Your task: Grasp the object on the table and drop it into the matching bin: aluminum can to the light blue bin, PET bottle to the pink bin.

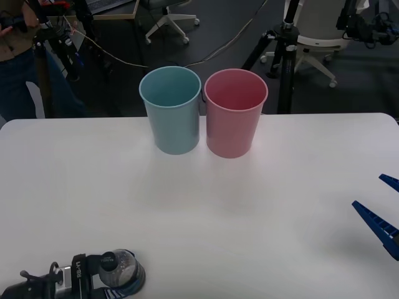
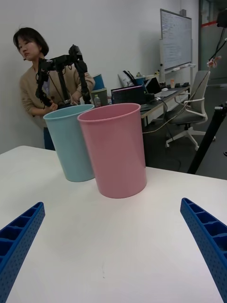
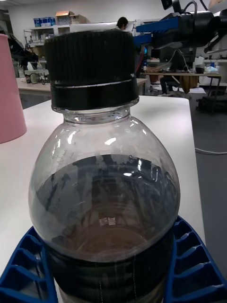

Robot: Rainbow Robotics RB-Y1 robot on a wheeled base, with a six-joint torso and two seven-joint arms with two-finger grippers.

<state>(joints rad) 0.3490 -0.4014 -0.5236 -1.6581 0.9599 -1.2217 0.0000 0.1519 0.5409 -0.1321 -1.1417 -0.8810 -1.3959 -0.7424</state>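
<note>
Our left tool (image 1: 115, 283) pinches the PET bottle (image 3: 106, 189) at the desk's (image 1: 249, 218) near edge, well short of the pink bin (image 1: 235, 112); carrying and dropping remain. Right tool (image 2: 113, 236) idles spread.

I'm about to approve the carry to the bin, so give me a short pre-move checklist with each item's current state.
1. PET bottle sits between the left gripper jaws: ok.
2. Bottle upright, cap on: ok.
3. Grip firm enough to lift: cannot tell.
4. Pink bin upright, mouth open, beside the light blue bin: ok.
5. Table path from bottle to bins unobstructed: ok.
6. Right gripper open at the table's right edge, away from the path: ok.
</note>
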